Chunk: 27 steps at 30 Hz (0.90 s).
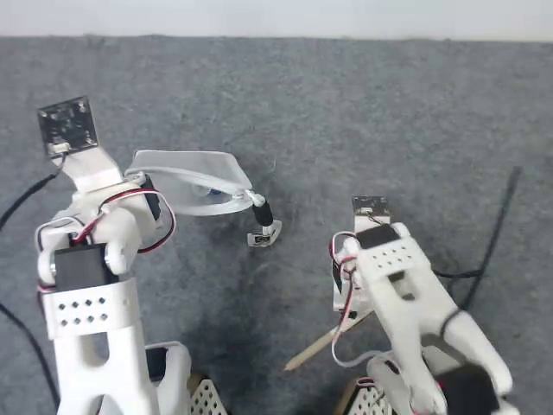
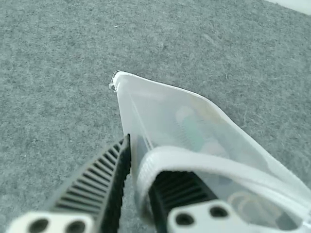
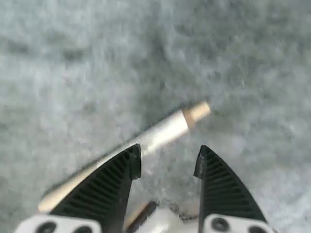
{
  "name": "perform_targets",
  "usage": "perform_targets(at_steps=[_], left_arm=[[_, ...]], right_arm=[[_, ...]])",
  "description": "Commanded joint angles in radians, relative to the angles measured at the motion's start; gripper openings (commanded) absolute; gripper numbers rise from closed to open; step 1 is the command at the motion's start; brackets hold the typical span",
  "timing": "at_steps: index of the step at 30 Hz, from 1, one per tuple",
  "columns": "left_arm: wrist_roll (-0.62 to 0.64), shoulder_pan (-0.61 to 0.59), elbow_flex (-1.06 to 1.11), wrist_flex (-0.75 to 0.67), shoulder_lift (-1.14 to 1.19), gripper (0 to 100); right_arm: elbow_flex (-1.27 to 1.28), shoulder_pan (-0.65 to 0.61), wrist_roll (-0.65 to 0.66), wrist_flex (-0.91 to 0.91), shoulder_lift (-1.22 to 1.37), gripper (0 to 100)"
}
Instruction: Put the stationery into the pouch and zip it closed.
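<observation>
Nearest the arm bases lay one pencil (image 1: 320, 346), slanted on the grey carpet (image 1: 346, 112) beside the right arm. In the right wrist view the right gripper (image 3: 168, 153) hung just over it with its jaws spread. The pencil (image 3: 165, 131) ran past one finger, its pale end clear of both, and nothing was pinched. Farther out, the left gripper (image 2: 138, 150) was pressed together on the edge of the one pouch (image 2: 194, 126), a translucent white bag. Blurred shapes showed through its side, too faint to count. From above, the pouch (image 1: 194, 177) was held up beside the left arm, and one small black piece (image 1: 260, 212) hung at its corner. One black cable (image 1: 497, 233) trailed across the carpet on the right side. Beyond the carpet's far edge ran a strip of pale wall (image 1: 276, 17).
</observation>
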Motion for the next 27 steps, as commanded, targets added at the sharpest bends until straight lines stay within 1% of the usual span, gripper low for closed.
perform_targets(at_steps=[1,5,9,11,13,14,16,19,24,27], left_arm=[[-0.008,-0.003,-0.018,-0.028,-0.002,1],[-0.008,-0.003,-0.008,-0.032,-0.002,1],[-0.009,-0.003,-0.008,-0.032,-0.002,1],[-0.009,-0.003,-0.008,-0.032,-0.002,1],[-0.009,-0.003,-0.008,-0.032,-0.002,1],[-0.009,-0.003,-0.008,-0.032,-0.002,1],[-0.009,-0.003,-0.008,-0.032,-0.002,1],[-0.009,-0.003,-0.007,-0.032,-0.002,1],[-0.009,-0.003,-0.007,-0.029,-0.002,1],[-0.009,-0.003,-0.007,-0.029,-0.002,1]], right_arm=[[-0.051,0.005,0.014,-0.102,0.104,17.7],[-0.051,0.005,0.012,-0.208,0.200,17.7],[-0.055,0.005,0.012,-0.231,0.248,16.5],[-0.055,0.005,0.012,-0.232,0.249,10.9],[-0.057,0.005,0.012,-0.237,0.248,1.9],[-0.058,0.004,0.012,-0.237,0.248,0.0],[-0.058,0.004,0.012,-0.236,0.248,2.9],[-0.071,0.004,0.012,-0.219,0.229,0.3],[-0.120,0.004,0.017,-0.105,0.134,0.6],[-0.121,0.004,0.017,-0.079,0.053,0.6]])
